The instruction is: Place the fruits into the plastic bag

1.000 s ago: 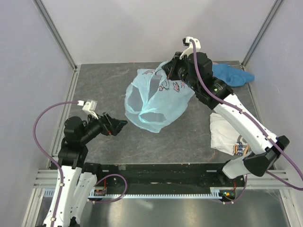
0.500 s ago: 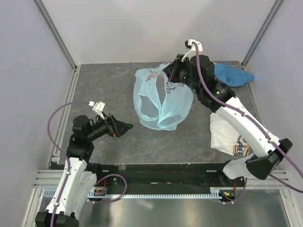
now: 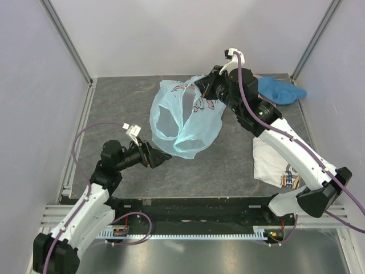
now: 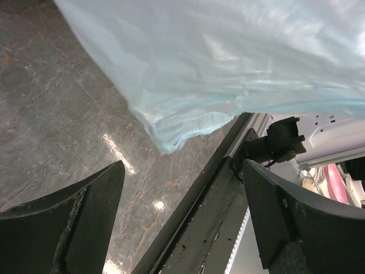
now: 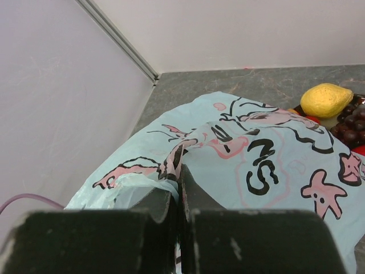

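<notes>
1 plastic bag (image 3: 182, 120), pinched by right gripper (image 5: 178, 182)

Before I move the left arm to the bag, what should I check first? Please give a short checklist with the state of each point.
1. Right gripper shut on the bag: ok, plastic is pinched between its fingers.
2. Left gripper open and empty: ok, the jaws stand wide with nothing between them.
3. Bag edge within reach of the left gripper: ok, the lower edge hangs just ahead of it, not touching.
4. Bag mouth open enough for fruit: cannot tell.
5. Fruit outside the bag and in view: ok for the lemon and grapes, which lie behind the bag; the rest cannot tell.
</notes>
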Tool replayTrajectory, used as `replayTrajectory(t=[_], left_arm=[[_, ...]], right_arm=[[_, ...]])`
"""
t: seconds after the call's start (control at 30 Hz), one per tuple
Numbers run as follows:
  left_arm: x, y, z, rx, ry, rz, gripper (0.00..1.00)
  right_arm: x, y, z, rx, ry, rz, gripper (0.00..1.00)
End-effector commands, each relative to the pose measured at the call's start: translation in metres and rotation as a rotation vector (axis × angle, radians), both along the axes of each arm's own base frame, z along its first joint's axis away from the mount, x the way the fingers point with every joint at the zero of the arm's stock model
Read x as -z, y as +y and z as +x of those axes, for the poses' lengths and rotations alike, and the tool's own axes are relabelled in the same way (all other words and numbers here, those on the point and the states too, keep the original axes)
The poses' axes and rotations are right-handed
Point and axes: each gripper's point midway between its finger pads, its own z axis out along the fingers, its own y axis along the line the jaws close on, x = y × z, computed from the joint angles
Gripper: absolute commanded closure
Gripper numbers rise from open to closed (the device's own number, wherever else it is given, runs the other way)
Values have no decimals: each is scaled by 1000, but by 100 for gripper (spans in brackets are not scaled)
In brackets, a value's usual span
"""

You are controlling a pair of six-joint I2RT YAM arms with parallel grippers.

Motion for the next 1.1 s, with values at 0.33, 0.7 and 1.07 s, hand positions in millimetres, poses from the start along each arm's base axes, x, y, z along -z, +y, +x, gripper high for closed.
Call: replayTrajectory(t=[0.33, 0.7, 1.07], left_arm=[[-28, -2, 69, -229, -108, -69, 46], [-70, -22, 63, -111, -228, -108, 89], [-78, -30, 2, 116, -3, -67, 98]], right_arm=[[-9, -17, -16, 15, -36, 26, 100], [4, -43, -31, 71, -16, -41, 100], [39, -95, -35, 247, 58, -283, 100]])
